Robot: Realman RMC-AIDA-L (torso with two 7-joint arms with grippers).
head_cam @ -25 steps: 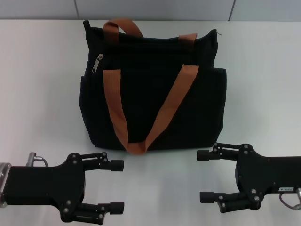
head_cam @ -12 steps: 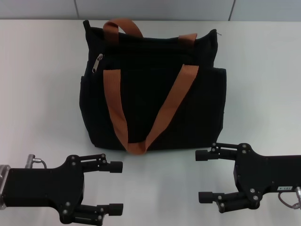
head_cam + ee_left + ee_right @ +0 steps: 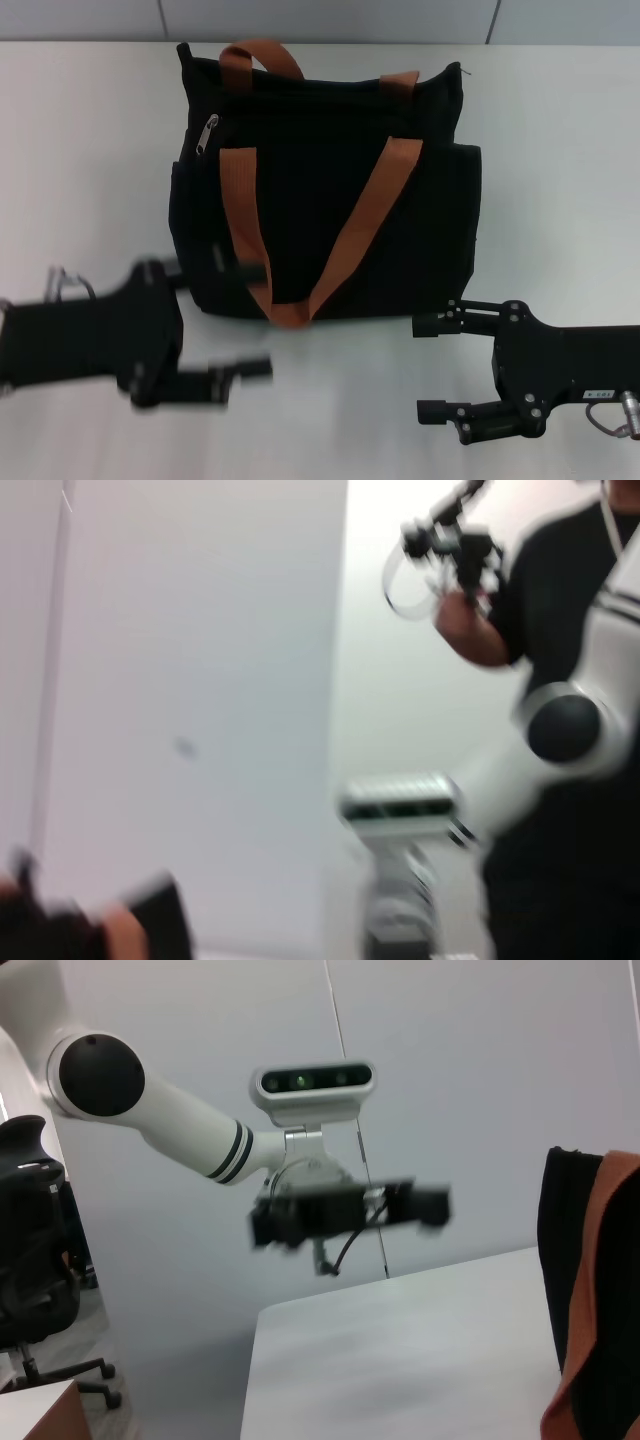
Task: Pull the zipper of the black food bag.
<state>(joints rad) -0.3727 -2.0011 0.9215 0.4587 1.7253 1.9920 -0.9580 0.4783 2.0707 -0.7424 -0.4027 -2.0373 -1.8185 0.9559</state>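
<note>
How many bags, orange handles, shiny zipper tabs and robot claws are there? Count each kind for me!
Large black fabric food bag: 1
Orange-brown webbing handles: 2, a front one and a back one
Small silver metal zipper pull tab: 1
Black robot grippers: 2, the left gripper at the bag's lower left corner, the right gripper on the white table
Total: 6

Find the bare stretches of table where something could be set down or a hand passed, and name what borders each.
Bare table lies left of the black food bag, and again to its right, out to the table's edges. The strip between the bag's front and the right gripper is narrow. Crowded: the bag's front left corner, where the left gripper reaches its base.
</note>
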